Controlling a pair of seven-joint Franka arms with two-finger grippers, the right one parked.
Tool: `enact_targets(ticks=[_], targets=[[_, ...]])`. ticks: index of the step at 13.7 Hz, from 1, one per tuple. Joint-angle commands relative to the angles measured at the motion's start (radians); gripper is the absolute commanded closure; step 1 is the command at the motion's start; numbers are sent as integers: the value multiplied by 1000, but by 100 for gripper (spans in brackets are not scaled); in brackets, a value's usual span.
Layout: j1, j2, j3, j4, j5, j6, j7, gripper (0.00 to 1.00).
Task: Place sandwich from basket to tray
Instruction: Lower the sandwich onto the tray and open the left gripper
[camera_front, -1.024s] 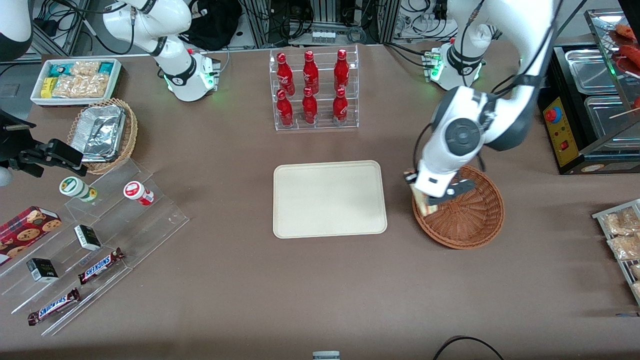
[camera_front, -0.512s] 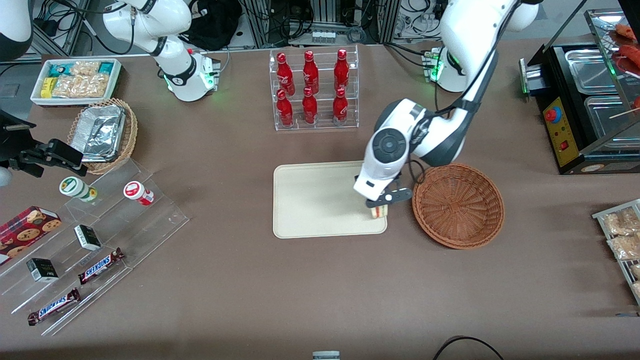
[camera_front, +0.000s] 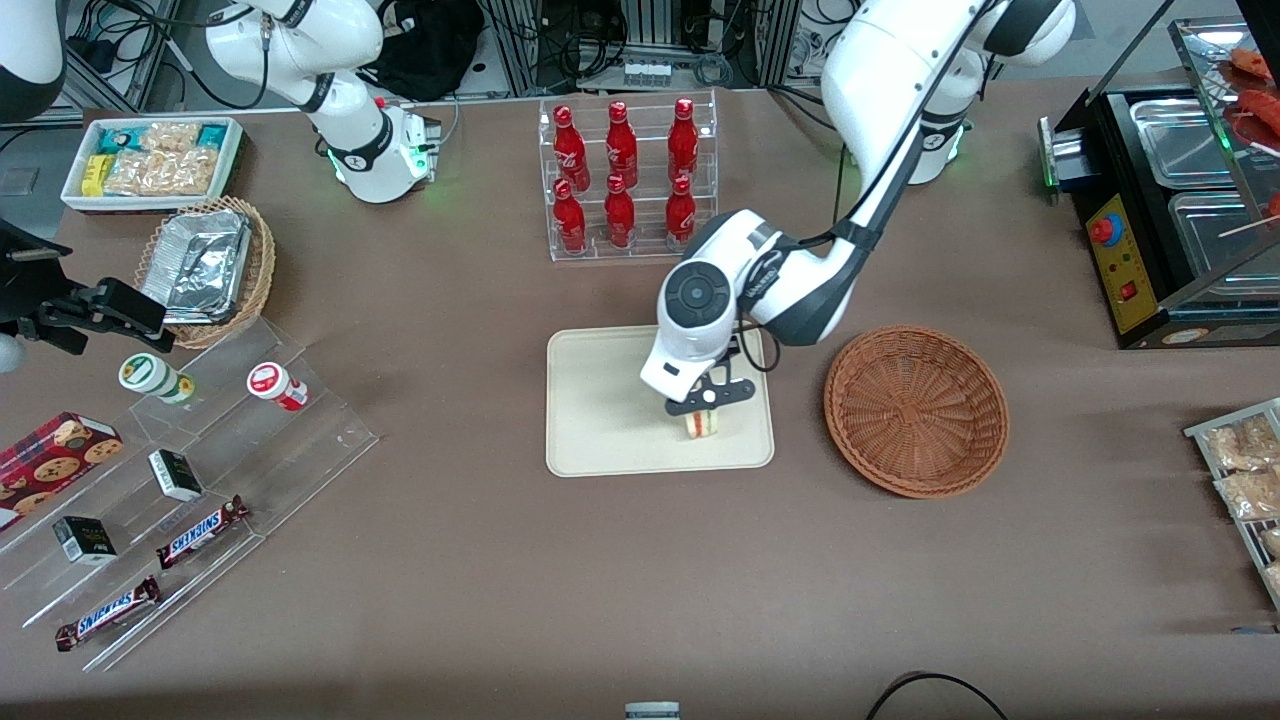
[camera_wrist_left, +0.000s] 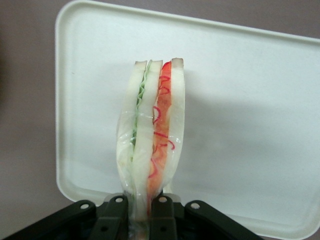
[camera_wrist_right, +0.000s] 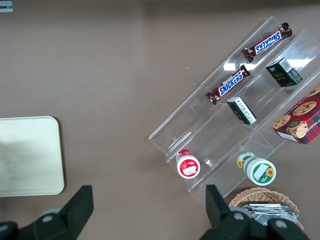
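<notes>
One second has carried the hand (camera_front: 708, 400) from the basket (camera_front: 916, 411) to above the tray (camera_front: 600, 420), near the tray's middle. It is clenched on the sandwich (camera_wrist_left: 152, 135), which hangs edge-down over the tray with its fillings showing. The basket, on the worktop (camera_front: 640, 580) beside the tray, now sits empty. Transport looks finished; lowering and letting go remain.

Woven wicker basket (camera_front: 916, 411), matt smooth tray (camera_front: 600, 420) — film-wrapped sandwich (camera_wrist_left: 152, 140)
</notes>
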Motion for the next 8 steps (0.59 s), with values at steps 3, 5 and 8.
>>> enact_targets(ticks=[3,5,8], targets=[[-15,55,-27,40,-7,55,-27,95],[-19,72,-32,40,-4,87,-38,95],[-22,89,-32,38,-5,120,-41,88]])
